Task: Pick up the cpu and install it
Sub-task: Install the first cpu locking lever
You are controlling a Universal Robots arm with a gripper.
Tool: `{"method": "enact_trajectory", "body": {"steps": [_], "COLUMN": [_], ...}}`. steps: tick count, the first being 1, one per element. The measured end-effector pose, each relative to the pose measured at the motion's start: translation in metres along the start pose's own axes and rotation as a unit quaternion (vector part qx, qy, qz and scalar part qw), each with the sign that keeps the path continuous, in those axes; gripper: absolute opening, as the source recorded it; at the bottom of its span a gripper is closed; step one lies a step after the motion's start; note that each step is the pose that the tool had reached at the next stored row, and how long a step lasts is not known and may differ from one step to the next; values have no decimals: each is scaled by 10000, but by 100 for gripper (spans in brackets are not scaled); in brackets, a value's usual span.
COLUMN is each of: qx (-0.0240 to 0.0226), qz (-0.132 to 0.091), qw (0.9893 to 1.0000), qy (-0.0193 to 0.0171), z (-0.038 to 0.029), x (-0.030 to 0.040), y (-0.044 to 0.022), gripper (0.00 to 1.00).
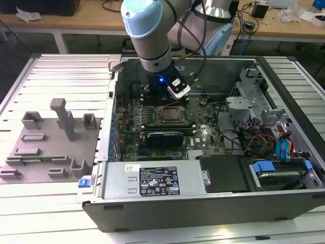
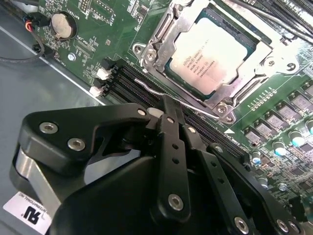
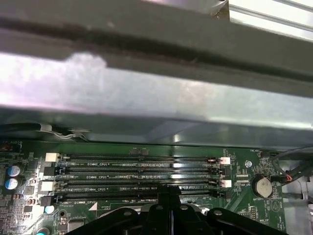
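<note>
The cpu (image 2: 212, 54), a silver-grey square chip with a dark green rim, lies in the motherboard socket (image 2: 161, 44) with the metal frame around it. My gripper (image 2: 167, 105) is shut, holds nothing, and its black fingertips hover beside the socket, just over the thin wire lever (image 2: 195, 105) and the memory slots. In the exterior view the arm reaches down into the open computer case, and the socket (image 1: 170, 116) lies just in front of the wrist. The first wrist view has my gripper (image 3: 168, 192) over the memory slots (image 3: 142, 174).
A grey fixture plate (image 1: 45, 152) with upright blocks lies outside the case on the exterior view's left. The power supply (image 1: 152, 178) fills the case's front, with drive bays and cables (image 1: 264, 137) on the right. The case wall (image 3: 146, 93) stands close behind the slots. A coin battery (image 3: 264, 186) sits nearby.
</note>
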State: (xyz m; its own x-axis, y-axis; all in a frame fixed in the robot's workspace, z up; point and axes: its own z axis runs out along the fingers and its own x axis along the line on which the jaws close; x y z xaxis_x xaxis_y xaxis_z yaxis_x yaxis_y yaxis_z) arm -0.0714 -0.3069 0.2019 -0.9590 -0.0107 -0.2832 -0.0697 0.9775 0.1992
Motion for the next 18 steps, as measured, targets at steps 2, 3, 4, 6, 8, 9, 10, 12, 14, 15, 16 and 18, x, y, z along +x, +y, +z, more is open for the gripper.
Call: {"method": "enact_trajectory", "body": {"steps": [2, 3, 4, 6, 8, 9, 10, 12, 14, 15, 16, 18], "qx": [0, 0, 1, 0, 1, 1, 1, 1, 2, 3, 2, 4], "qz": [-1, -3, -4, -6, -8, -8, -9, -9, -9, -9, -9, -10], "qw": [10000, 10000, 10000, 10000, 10000, 10000, 10000, 10000, 10000, 10000, 10000, 10000], "qy": [-11, -17, -23, -33, -41, -42, -42, -43, -43, -43, -45, -47], "z": [9, 17, 26, 43, 59, 63, 67, 73, 78, 82, 89, 100], "x": [4, 6, 9, 14, 19, 21, 23, 24, 26, 27, 29, 33], "y": [-2, -5, -9, -15, -21, -23, -26, -30, -33, -35, -37, -42], "gripper": [11, 11, 11, 11, 11, 11, 11, 11, 11, 11, 11, 11]}}
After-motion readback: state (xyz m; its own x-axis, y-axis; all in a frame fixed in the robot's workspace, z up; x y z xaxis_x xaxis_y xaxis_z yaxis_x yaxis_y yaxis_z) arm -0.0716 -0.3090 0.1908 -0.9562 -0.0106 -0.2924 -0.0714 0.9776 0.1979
